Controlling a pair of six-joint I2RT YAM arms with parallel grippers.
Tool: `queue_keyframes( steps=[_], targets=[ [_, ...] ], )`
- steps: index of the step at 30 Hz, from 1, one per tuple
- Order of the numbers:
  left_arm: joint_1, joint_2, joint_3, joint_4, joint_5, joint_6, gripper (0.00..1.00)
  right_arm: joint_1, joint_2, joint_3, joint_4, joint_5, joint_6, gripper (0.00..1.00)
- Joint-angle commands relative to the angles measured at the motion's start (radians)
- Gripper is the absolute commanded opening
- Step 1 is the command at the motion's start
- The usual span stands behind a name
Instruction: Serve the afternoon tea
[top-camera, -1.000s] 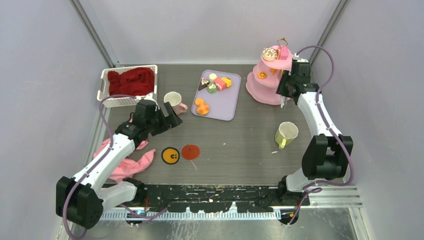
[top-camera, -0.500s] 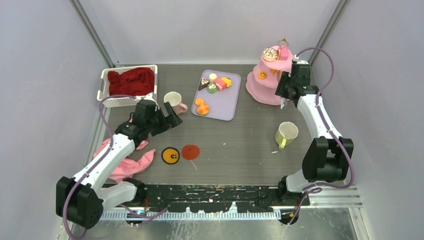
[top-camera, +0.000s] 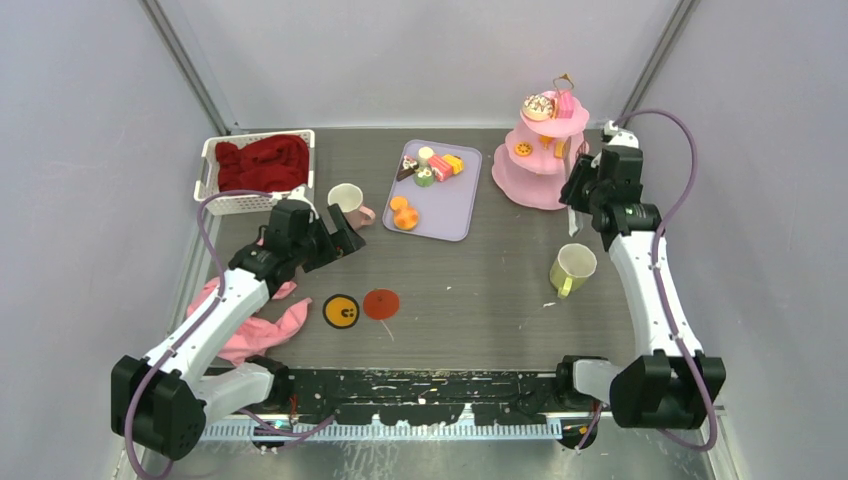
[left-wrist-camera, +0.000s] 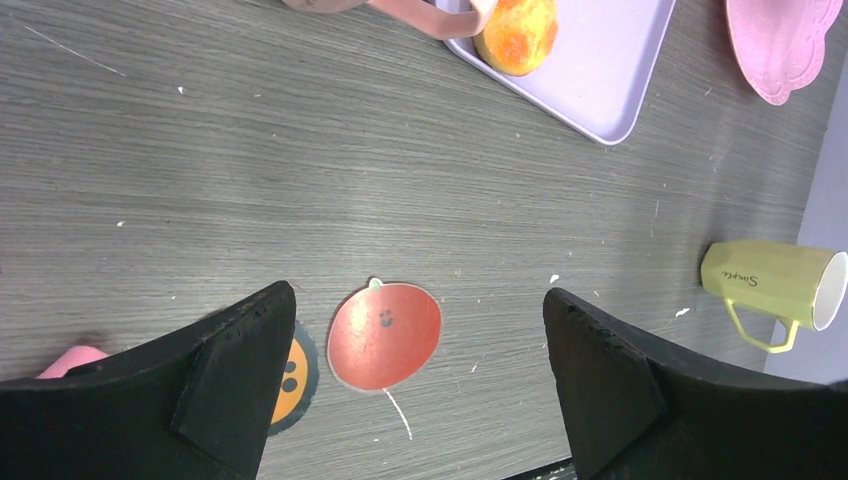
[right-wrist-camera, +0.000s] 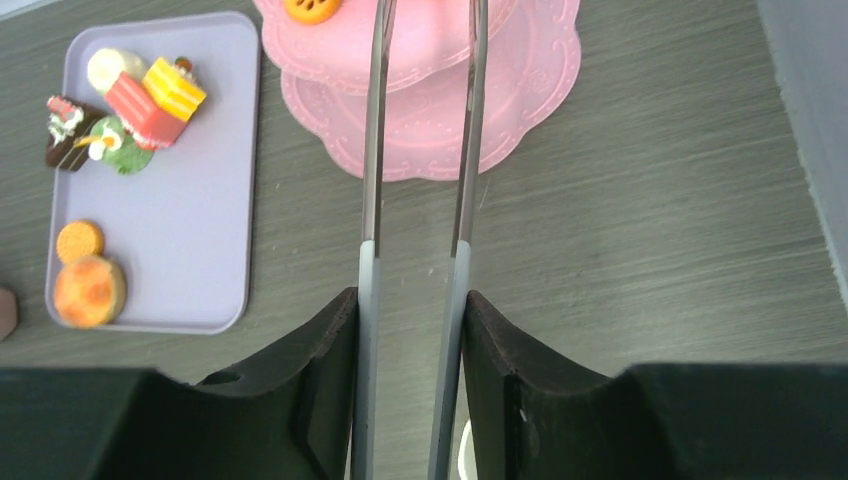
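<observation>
Grey wood-grain tabletop (right-wrist-camera: 650, 200) lies below. My right jaws pinch long metal tweezers (right-wrist-camera: 367, 290), tips pointing at the pink tiered stand (right-wrist-camera: 530, 70); the small toy cakes (right-wrist-camera: 150, 105) sit leftward on the lavender tray (right-wrist-camera: 200, 250). My left jaws hang spread.

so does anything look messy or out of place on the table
A crumpled pink cloth lies bunched on the grey table near its left edge, partly under the left arm, unlike the red cloth in the white basket. A few small white specks lie near the yellow-green mug.
</observation>
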Motion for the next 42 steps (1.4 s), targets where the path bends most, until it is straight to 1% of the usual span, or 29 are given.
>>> queue_keyframes(
  steps=[1, 4, 7, 9, 11, 12, 14, 17, 20, 23, 26, 33, 42],
  targets=[
    [0.005, -0.033, 0.002, 0.031, 0.022, -0.011, 0.93, 0.000, -0.113, -0.053, 0.003, -0.103, 0.028, 0.36],
    [0.004, -0.030, -0.003, 0.040, 0.029, -0.013, 0.93, 0.021, -0.168, -0.081, -0.032, -0.156, 0.041, 0.32],
    [0.004, -0.029, -0.002, 0.040, 0.032, -0.015, 0.93, 0.079, -0.203, -0.103, -0.052, -0.165, 0.048, 0.26],
    [0.005, -0.034, -0.001, 0.037, 0.030, -0.015, 0.93, 0.145, -0.205, -0.112, -0.063, -0.137, 0.054, 0.21],
    [0.004, -0.041, -0.001, 0.032, 0.019, -0.012, 0.93, 0.253, -0.188, -0.113, -0.068, -0.078, 0.060, 0.16],
    [0.004, -0.045, -0.002, 0.027, 0.012, -0.012, 0.93, 0.331, -0.173, -0.112, -0.061, -0.052, 0.065, 0.14],
    [0.005, -0.051, -0.003, 0.021, 0.002, -0.012, 0.93, 0.428, -0.121, -0.107, -0.032, -0.029, 0.079, 0.10],
    [0.005, -0.056, -0.002, 0.012, -0.004, -0.014, 0.93, 0.538, -0.008, -0.078, 0.033, -0.024, 0.086, 0.09],
    [0.005, -0.067, -0.002, -0.002, -0.015, -0.013, 0.93, 0.603, 0.113, -0.011, 0.091, -0.052, 0.075, 0.08],
    [0.005, -0.078, -0.003, -0.016, -0.029, -0.013, 0.93, 0.639, 0.243, 0.080, 0.112, -0.074, 0.044, 0.07],
    [0.005, -0.087, -0.006, -0.023, -0.034, -0.013, 0.93, 0.650, 0.347, 0.170, 0.113, -0.083, 0.014, 0.07],
    [0.005, -0.093, -0.012, -0.028, -0.045, -0.017, 0.93, 0.651, 0.510, 0.332, 0.082, -0.122, -0.027, 0.07],
    [0.005, -0.101, -0.010, -0.037, -0.056, -0.019, 0.93, 0.652, 0.674, 0.449, 0.023, -0.170, -0.065, 0.04]
  ],
)
